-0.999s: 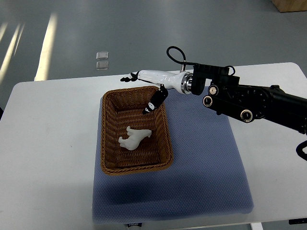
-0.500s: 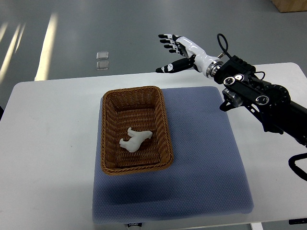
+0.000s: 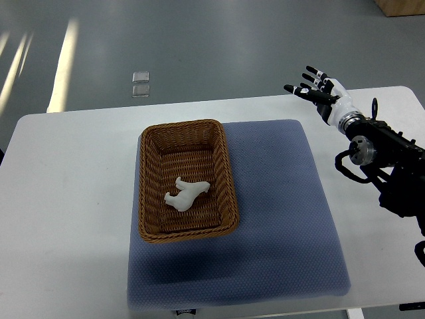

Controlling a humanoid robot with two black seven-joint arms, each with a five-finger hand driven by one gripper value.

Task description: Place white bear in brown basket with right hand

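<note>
A white bear [image 3: 186, 193] lies on its side on the floor of the brown wicker basket [image 3: 150, 183], near the basket's middle. The basket stands on the left part of a blue mat [image 3: 279, 219]. My right hand [image 3: 316, 88] is far from it, raised above the table's back right edge, fingers spread and holding nothing. Its black forearm [image 3: 385, 159] runs in from the right edge. The left arm does not show.
The white table [image 3: 66, 199] carries the blue mat, which covers its middle and front. Bare table lies left of the basket. Two small clear squares [image 3: 141, 83] lie on the grey floor beyond the table's far edge.
My right hand has drawn back from over the basket's far rim, sweeping up and right to the table's back right corner. The bear stays still in the basket.
</note>
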